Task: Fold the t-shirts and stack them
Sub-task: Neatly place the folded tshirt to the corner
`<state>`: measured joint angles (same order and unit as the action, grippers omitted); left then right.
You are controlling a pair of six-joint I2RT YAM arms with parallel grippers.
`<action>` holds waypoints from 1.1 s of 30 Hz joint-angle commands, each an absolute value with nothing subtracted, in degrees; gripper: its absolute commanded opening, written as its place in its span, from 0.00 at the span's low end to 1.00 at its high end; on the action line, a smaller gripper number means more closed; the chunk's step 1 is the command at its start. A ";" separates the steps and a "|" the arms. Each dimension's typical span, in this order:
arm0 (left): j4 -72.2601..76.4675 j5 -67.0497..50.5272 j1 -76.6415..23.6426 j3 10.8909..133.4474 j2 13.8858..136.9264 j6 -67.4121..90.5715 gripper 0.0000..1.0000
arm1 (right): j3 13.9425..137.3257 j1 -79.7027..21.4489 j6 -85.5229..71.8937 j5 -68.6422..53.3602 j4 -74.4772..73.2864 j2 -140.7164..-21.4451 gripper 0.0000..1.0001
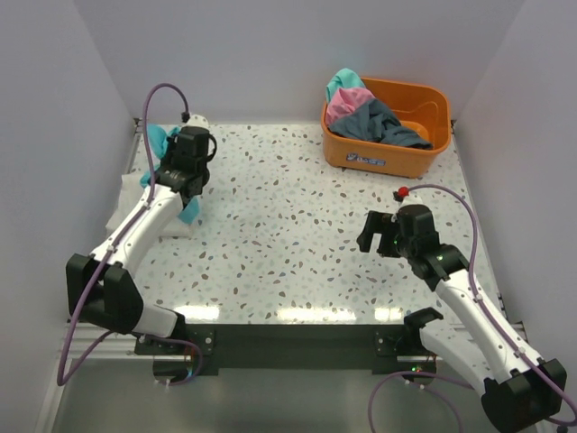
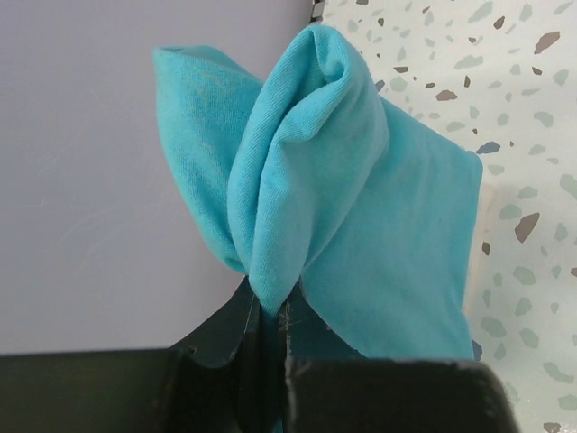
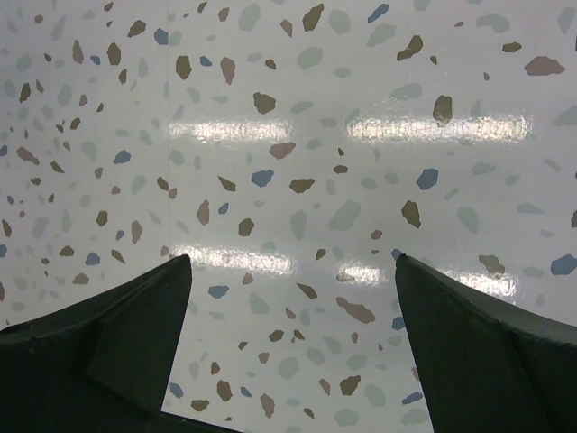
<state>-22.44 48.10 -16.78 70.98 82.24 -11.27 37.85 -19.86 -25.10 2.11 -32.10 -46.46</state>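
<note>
My left gripper (image 1: 185,176) is shut on a bunched fold of a teal t-shirt (image 2: 315,189), held at the far left of the table by the wall; it also shows in the top view (image 1: 160,142). A cream-white t-shirt (image 1: 171,221) lies folded under it. My right gripper (image 1: 371,236) is open and empty above bare table; its fingers (image 3: 135,334) are spread wide apart. In the orange tub (image 1: 379,158) at the back right lie a second teal t-shirt (image 1: 343,83), a pink t-shirt (image 1: 347,101) and a dark grey t-shirt (image 1: 383,122).
The speckled tabletop (image 1: 279,225) spans between the arms. White walls close in the left, back and right sides. A red knob (image 1: 402,192) sits on the right arm.
</note>
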 commanded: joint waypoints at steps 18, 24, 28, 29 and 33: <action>-4.22 45.26 -0.80 63.54 92.28 -14.24 0.00 | 37.62 -19.77 -24.61 4.66 -30.94 -46.23 0.99; -9.93 42.53 2.90 68.29 98.34 -8.62 0.02 | 37.62 -19.69 -24.52 4.57 -30.85 -46.76 0.99; -13.17 45.60 4.30 69.69 101.77 -5.37 0.91 | 37.62 -19.69 -24.43 4.83 -30.85 -47.20 0.99; -13.71 48.14 5.26 70.65 102.13 -3.97 0.92 | 37.62 -19.69 -24.52 4.92 -30.85 -47.20 0.99; -19.15 56.84 7.73 75.31 103.10 3.76 1.00 | 37.70 -19.69 -24.61 5.36 -30.85 -47.20 0.99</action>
